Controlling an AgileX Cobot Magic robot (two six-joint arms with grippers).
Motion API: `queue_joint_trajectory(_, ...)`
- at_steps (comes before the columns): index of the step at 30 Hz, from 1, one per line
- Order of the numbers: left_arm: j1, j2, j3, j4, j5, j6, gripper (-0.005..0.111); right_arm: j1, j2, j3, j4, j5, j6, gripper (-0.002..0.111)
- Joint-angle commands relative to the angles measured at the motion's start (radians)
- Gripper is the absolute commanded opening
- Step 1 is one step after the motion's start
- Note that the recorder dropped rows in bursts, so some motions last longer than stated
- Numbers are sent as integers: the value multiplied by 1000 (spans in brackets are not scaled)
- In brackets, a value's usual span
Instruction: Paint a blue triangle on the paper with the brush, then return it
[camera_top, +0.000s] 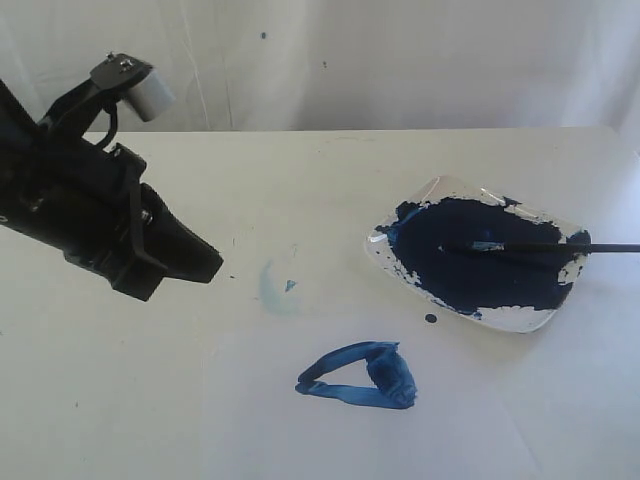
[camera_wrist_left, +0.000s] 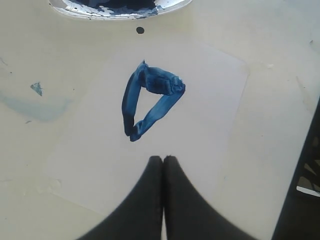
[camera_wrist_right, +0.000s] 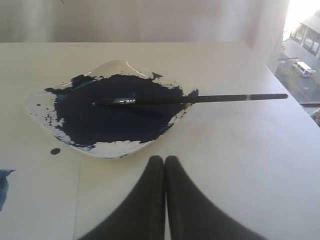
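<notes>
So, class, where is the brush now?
In the exterior view the brush lies on the right, tip in the paint dish, handle overhanging its right rim.

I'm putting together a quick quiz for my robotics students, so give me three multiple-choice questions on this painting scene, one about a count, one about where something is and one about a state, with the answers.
1. Counting the blue triangle, how many painted triangles are on the paper?
A) two
B) one
C) three

2. Where does the brush lie?
A) across the paint dish, bristles in the paint
B) on the paper beside the triangle
C) across the triangle itself

3. The right end effector is:
A) wide open
B) shut on the brush
C) shut, holding nothing

Answers: 1 B, only a single blue outline shows on the sheet. 2 A, the tip sits in the dark paint and the handle juts past the rim. 3 C, its fingers meet with nothing between them, and the brush lies apart in the dish.
</notes>
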Motion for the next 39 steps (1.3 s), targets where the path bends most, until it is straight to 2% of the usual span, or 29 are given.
queue_joint_trajectory(1, 3, -11, 8, -17, 7, 2, 0, 35, -7, 2, 9, -6, 9, 0)
queue_joint_trajectory(10, 3, -11, 8, -17, 7, 2, 0, 72, -7, 2, 20, -6, 115, 0)
queue_joint_trajectory(39, 3, -11, 8, -17, 7, 2, 0, 72, -7, 2, 22, 6, 114, 0)
